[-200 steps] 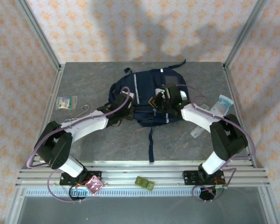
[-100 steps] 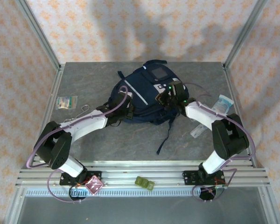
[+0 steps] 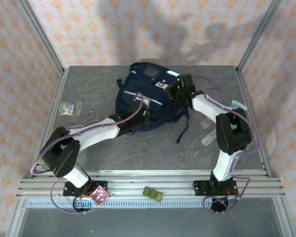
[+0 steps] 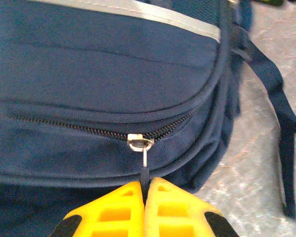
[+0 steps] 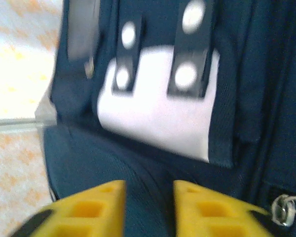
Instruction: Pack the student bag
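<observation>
The grey stone-patterned table carries the student bag, a large navy-blue fabric backpack, at its far middle. The bag stands slumped, its grey square patch uppermost and a dark strap trailing toward the near right.

Both arms reach it. The left arm comes in from the near left to the bag's front, and the right arm to its right flank. The left gripper matters for the coming move: its yellow jaws are pressed together on the thin dark zipper pull. The pull runs straight from the jaws to the small silver zipper slider just beyond them.

The zipper track lies crosswise to the jaws, level to the left of the slider and curving away to the right. A pull along that line, not straight back, looks like what is called for. I cannot tell which side of the slider is unzipped.

The right gripper has its yellow jaws apart, holding nothing. It sits close to the bag's white-grey patch with its dark studded tabs, well placed to steady the bag.
</observation>
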Controlling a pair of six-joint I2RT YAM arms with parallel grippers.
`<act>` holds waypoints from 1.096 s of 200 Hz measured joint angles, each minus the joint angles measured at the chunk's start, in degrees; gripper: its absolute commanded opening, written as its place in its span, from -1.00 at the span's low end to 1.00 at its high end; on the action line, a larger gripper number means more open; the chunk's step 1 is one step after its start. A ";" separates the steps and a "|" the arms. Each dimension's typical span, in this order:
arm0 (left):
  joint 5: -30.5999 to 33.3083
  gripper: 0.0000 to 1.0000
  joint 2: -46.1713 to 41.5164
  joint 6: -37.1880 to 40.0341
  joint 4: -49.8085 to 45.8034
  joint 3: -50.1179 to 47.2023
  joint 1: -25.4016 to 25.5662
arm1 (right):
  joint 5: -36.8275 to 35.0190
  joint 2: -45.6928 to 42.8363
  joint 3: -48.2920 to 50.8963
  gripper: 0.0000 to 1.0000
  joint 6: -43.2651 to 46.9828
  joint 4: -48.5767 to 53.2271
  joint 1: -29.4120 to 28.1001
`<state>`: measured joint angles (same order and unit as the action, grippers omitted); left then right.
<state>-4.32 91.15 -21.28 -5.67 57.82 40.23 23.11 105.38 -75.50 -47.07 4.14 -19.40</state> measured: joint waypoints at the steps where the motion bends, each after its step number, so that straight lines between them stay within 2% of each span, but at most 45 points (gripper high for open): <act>1: -0.09 -1.00 0.17 -0.15 0.00 0.17 0.11 | -0.02 0.00 -0.07 -0.18 0.13 -0.09 0.04; 20: -1.11 -1.00 2.25 -1.14 0.07 1.97 1.05 | 0.02 -1.66 1.33 -0.09 0.09 -2.10 1.05; 37: -1.88 -1.00 3.41 -1.42 0.07 3.21 1.09 | 0.55 -6.12 7.56 -0.08 -0.42 -3.67 0.98; 62: -2.58 -1.00 4.00 -1.42 -0.02 4.20 1.03 | 2.14 -13.60 17.51 -0.06 -2.34 -4.17 -0.61; 88: -2.60 -1.00 4.00 -1.42 -0.11 4.33 1.03 | 3.72 -17.88 23.52 -0.07 -4.61 -5.31 -3.13; 138: -2.78 -1.00 4.00 -1.42 -0.11 4.33 1.03 | 5.46 -16.94 24.83 -0.16 -7.58 -8.37 -6.69; 164: -2.71 -1.00 4.00 -1.40 -0.11 4.33 1.05 | 5.46 -14.01 22.25 -0.34 -8.39 -9.14 -8.00; 179: -2.58 -1.00 4.00 -1.40 -0.09 4.33 1.07 | 5.40 -12.59 21.07 -0.76 -8.81 -8.92 -8.11; 190: -2.12 -1.00 4.00 -1.42 -0.22 4.33 1.22 | 5.42 -11.85 20.61 -1.00 -8.63 -8.70 -8.09; 219: 0.76 -1.00 3.80 -1.51 -1.27 3.63 1.31 | 5.18 -11.37 20.41 -1.00 -8.63 -8.44 -8.02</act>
<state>-3.55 94.96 -22.79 -6.94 61.45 41.54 28.29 94.02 -55.09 -55.70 -4.29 -27.42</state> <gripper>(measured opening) 0.046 0.043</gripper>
